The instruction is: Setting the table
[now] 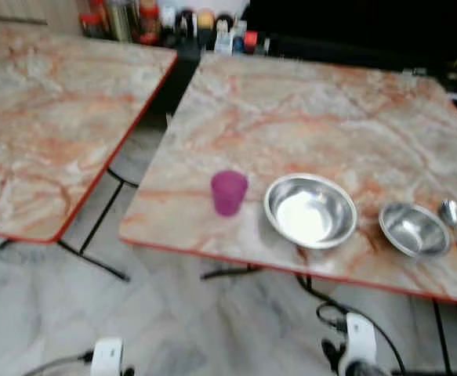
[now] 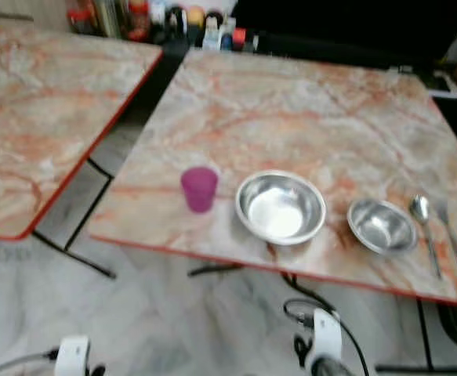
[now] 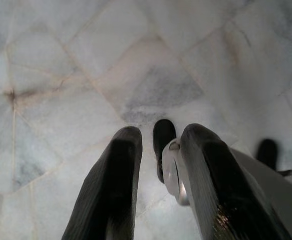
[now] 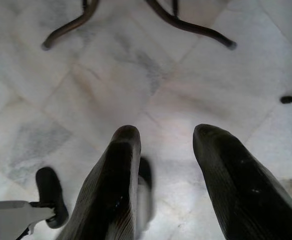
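Standing near the marble table's [image 1: 306,102] near edge, left to right: purple cup [image 1: 229,192], large steel bowl [image 1: 310,210], small steel bowl [image 1: 414,229], spoon [image 1: 455,231]. Wrist views add marble floor [image 3: 85,75] beneath the left gripper [image 3: 158,150] and right gripper [image 4: 166,150], both with fingers apart, holding nothing. A floor gap separates a 2nd table [image 1: 48,117] at left.

Purple cup [image 1: 229,192], 2 silver bowls [image 1: 310,211], orange-veined marble table [image 1: 306,117] edged red, grey-white marble floor [image 3: 135,65].
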Robot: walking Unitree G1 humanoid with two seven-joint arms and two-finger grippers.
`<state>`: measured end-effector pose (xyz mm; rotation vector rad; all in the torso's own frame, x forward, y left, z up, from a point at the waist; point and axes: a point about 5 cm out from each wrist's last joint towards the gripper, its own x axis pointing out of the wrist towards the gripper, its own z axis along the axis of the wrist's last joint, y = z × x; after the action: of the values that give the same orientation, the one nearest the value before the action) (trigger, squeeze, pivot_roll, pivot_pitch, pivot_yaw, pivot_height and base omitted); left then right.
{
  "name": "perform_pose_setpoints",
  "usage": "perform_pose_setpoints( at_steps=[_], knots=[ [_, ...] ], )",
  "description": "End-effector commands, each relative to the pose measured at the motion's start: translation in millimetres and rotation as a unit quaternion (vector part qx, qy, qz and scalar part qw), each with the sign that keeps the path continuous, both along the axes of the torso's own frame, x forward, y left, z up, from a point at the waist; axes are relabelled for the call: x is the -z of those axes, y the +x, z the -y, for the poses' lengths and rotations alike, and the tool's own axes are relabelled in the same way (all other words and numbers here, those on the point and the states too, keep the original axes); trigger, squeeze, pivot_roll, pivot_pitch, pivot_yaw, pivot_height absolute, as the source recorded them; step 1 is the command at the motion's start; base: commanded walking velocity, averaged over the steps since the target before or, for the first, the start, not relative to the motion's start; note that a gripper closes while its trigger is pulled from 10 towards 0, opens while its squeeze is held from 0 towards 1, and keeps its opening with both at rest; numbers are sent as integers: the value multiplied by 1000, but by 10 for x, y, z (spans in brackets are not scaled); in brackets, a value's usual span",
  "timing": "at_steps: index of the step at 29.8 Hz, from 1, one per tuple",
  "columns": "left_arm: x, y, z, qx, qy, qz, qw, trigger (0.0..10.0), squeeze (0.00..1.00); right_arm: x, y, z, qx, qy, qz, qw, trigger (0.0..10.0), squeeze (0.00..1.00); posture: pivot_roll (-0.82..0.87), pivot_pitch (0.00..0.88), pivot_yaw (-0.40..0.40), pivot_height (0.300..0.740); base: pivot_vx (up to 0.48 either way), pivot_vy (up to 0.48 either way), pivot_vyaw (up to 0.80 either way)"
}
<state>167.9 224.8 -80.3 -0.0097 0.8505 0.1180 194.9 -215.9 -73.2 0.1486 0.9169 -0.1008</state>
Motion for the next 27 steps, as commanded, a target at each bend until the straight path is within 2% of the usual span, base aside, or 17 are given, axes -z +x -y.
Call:
perform_pose_setpoints(
  at_steps=[1, 12, 27],
  knots=[
    [24, -21, 72, 1, -11, -2, 1000, 10000, 0, 17, -58, 66, 5, -7, -10, 1000, 10000, 0, -5, 128, -54, 740, 0, -416, 0],
    [24, -20, 76, 1, -13, 0, 1000, 10000, 0, 16, -57, 67, 5, -7, -10, 1000, 10000, 0, -5, 128, -57, 740, 0, -406, 0],
    [32, -31, 79, -5, -17, -5, 1000, 10000, 0, 16, -59, 69, 5, -6, -10, 1000, 10000, 0, -7, 132, -59, 740, 0, 0, 0]
  ],
)
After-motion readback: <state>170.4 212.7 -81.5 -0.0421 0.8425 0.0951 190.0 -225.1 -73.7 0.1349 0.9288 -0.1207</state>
